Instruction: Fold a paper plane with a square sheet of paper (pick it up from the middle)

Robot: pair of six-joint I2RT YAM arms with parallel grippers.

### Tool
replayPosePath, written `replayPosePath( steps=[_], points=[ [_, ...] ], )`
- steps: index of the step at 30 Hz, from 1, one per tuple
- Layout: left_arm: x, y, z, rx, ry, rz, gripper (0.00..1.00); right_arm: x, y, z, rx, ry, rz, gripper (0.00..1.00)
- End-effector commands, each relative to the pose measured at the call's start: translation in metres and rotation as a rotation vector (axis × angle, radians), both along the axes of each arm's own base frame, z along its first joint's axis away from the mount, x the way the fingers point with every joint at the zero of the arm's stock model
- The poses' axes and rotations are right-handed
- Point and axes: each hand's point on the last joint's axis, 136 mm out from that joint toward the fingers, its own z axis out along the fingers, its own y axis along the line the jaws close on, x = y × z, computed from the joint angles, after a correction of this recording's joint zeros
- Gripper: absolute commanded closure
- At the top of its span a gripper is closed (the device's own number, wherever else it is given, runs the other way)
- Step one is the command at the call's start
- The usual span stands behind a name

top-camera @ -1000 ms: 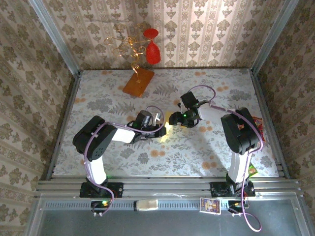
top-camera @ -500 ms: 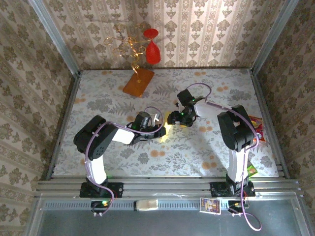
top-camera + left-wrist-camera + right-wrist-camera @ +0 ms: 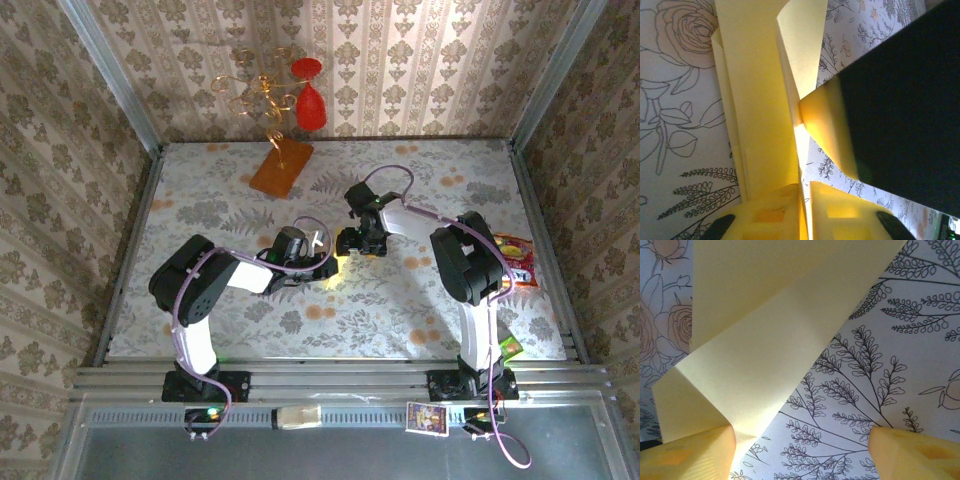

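Observation:
The pale-yellow sheet of paper [image 3: 760, 100] is creased into a narrow, layered shape with one flap standing up. It lies mid-table between the two grippers [image 3: 336, 263]. My left gripper [image 3: 805, 187] is slightly open around the paper's near edge, which runs through the thin slit between its yellow pads [image 3: 765, 215]. My right gripper [image 3: 802, 440] is open, its fingers [image 3: 915, 452] set wide apart over the printed cloth. Its left finger touches a folded corner of the paper [image 3: 765, 340]. From above, the left gripper [image 3: 320, 265] and right gripper [image 3: 348, 243] meet at the paper.
An orange-brown slab [image 3: 280, 165] with gold wire and red ornaments [image 3: 310, 105] stands at the back. Snack packets [image 3: 516, 252] lie by the right wall, with a green one [image 3: 511, 346] nearer the front. Metal frame rails border the table.
The right arm has swung its wrist and gripper leftward, toward the paper and the left gripper. The left arm has stayed in place, loosening its fingers around the paper.

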Motion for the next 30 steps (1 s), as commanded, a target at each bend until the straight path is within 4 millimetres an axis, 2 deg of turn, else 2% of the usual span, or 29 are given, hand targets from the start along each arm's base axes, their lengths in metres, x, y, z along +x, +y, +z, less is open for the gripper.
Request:
replayPosePath(
  steps=[1, 10, 16, 21, 30],
  points=[
    [-0.006, 0.01, -0.009, 0.05, 0.027, 0.011, 0.83, 0.004, 0.004, -0.038, -0.036, 0.014, 0.002, 0.26],
    [-0.013, 0.016, -0.004, 0.097, 0.021, 0.01, 0.76, 0.004, 0.003, -0.041, -0.052, 0.031, 0.006, 0.26],
    [-0.016, 0.017, -0.001, 0.15, 0.004, -0.005, 0.75, 0.004, 0.004, -0.042, -0.051, 0.039, 0.01, 0.26],
    [-0.017, 0.02, -0.003, 0.188, 0.003, -0.009, 0.77, 0.004, 0.005, -0.043, -0.05, 0.044, 0.011, 0.26],
    [-0.021, 0.023, -0.021, 0.213, 0.032, -0.015, 0.84, 0.003, 0.006, -0.043, -0.042, 0.046, 0.016, 0.26]
  ],
)
